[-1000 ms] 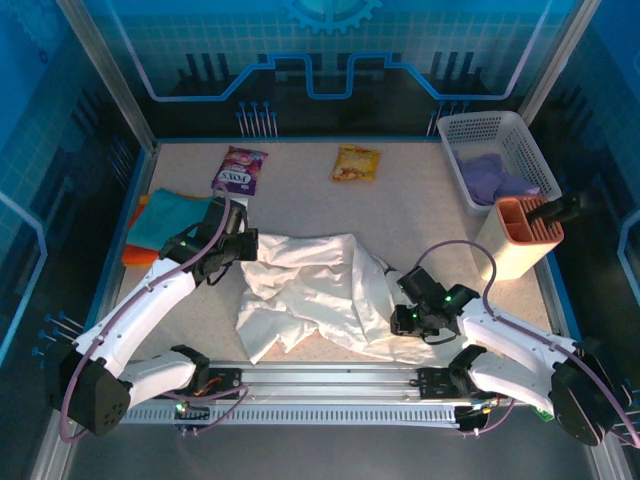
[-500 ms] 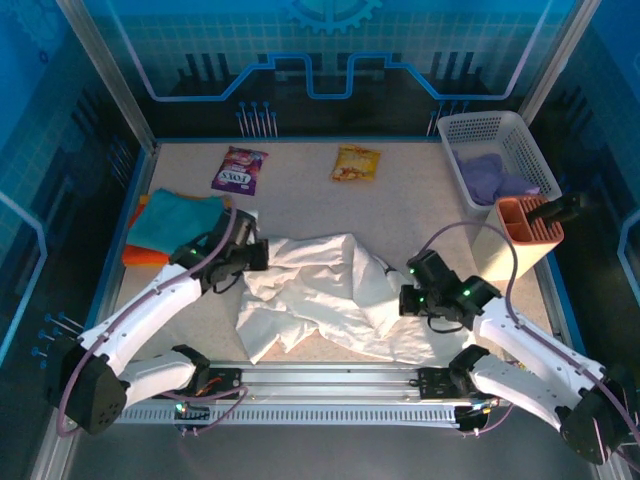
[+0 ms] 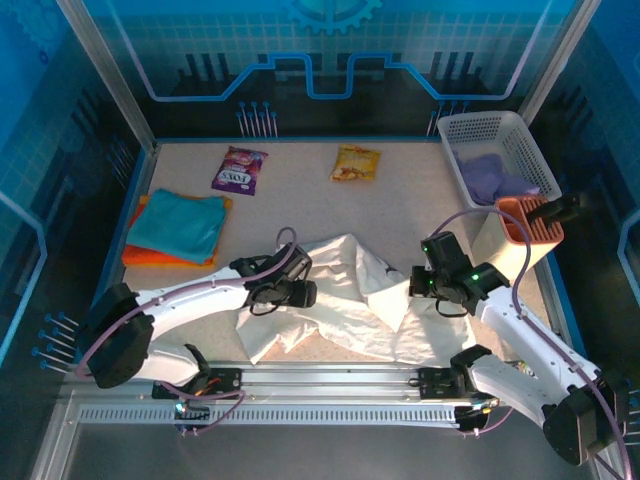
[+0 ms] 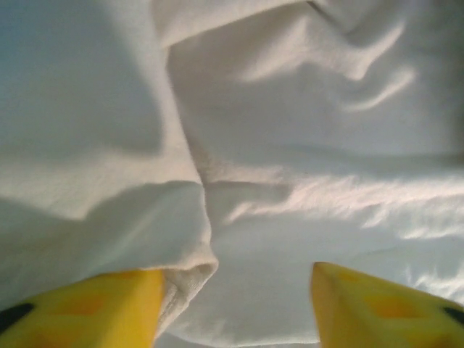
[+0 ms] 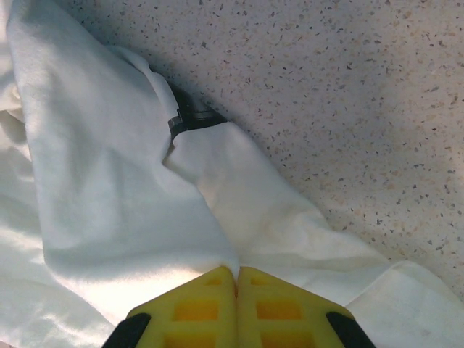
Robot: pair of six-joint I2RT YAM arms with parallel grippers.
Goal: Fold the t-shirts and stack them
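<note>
The left gripper (image 3: 303, 293) has swung right over the crumpled white t-shirt (image 3: 345, 310) at the near middle of the table (image 3: 400, 195), and its jaws are now apart. The right gripper (image 3: 418, 287) has pulled farther away, pinched tight on the shirt's right side. The teal t-shirt (image 3: 180, 222) lies folded at the far left.

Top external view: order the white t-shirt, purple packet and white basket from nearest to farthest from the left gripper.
1. white t-shirt, right under the left gripper, table centre.
2. purple packet, far side, left.
3. white basket, far right corner.
</note>
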